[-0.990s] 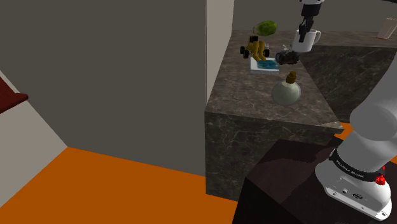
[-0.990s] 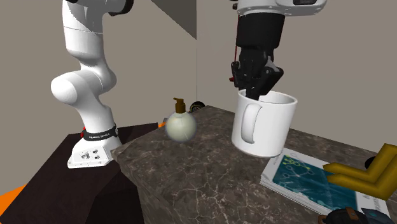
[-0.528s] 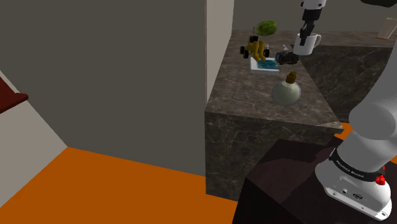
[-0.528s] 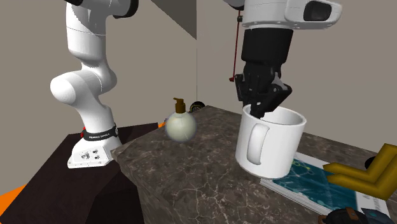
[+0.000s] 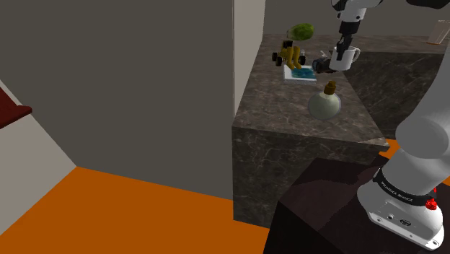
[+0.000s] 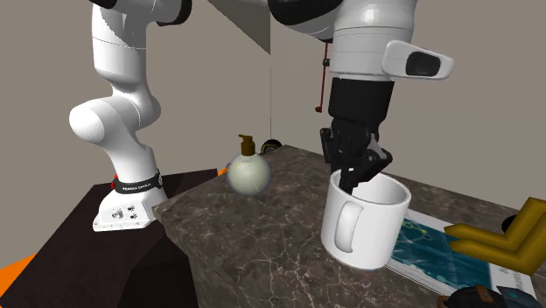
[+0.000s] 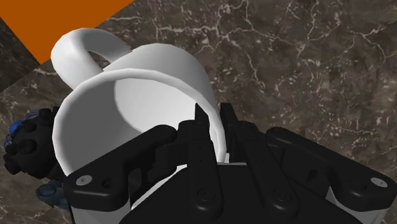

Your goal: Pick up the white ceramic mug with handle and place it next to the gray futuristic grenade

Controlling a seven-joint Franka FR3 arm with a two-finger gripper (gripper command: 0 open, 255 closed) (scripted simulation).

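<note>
Lowered since half a second ago, the white mug now hangs upright and close over the dark marble counter, at the edge of the blue-covered book; whether its base touches cannot be told. The black gripper has its jaws clamped on the mug's rim, one finger inside and one outside. In the shoulder view the mug sits just beside the dark grenade, with the round bottle nearer the stand.
</note>
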